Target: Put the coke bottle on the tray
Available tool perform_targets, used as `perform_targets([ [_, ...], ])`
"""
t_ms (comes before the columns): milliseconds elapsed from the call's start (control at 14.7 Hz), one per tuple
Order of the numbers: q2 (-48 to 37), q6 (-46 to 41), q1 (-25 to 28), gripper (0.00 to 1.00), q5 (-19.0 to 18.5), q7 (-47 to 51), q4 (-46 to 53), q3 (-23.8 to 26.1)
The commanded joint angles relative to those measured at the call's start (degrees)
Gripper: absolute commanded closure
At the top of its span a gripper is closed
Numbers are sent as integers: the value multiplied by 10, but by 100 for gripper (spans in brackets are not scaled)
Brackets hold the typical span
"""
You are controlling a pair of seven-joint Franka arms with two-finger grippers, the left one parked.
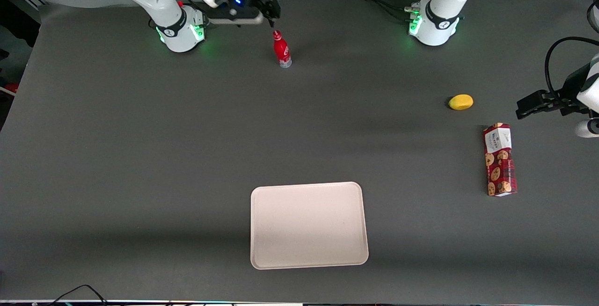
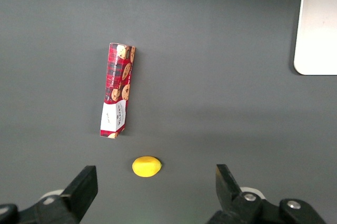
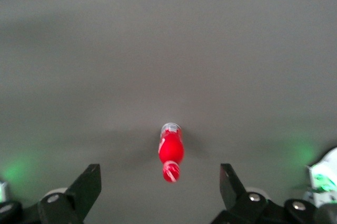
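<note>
Front view: tray (image 1: 309, 225) bare, nothing on it. Coke bottle (image 1: 281, 49) upright on table (image 1: 140, 133), farther from camera than tray, well apart. Gripper (image 1: 273, 13) above bottle, jaws spread, holding nothing.

Right arm reaches out from its base at the front view's upper left; its gripper (image 1: 271, 13) hangs above the table, fingers (image 3: 87, 187) spread wide apart

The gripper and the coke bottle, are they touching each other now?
Apart. In the right wrist view the coke bottle stands on the table between the open gripper fingers, with bare table showing on both sides of it.
</note>
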Motion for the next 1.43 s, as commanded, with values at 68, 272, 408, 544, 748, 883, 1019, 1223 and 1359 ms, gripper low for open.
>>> perform_targets([
  [68,32,134,-2,0,12,58,-83,64],
  [272,31,184,-1,0,12,75,-130,95],
  [408,28,215,-1,0,12,89,-157,119],
  [544,30,254,-1,0,13,117,-185,145],
  [748,31,265,-1,0,13,127,-195,152],
  [883,31,271,-1,0,14,128,-202,160],
  [1019,31,272,-1,2,14,147,-202,164],
  [1223,29,273,-1,9,14,160,-202,182],
  [1359,28,273,-1,16,14,160,-203,182],
])
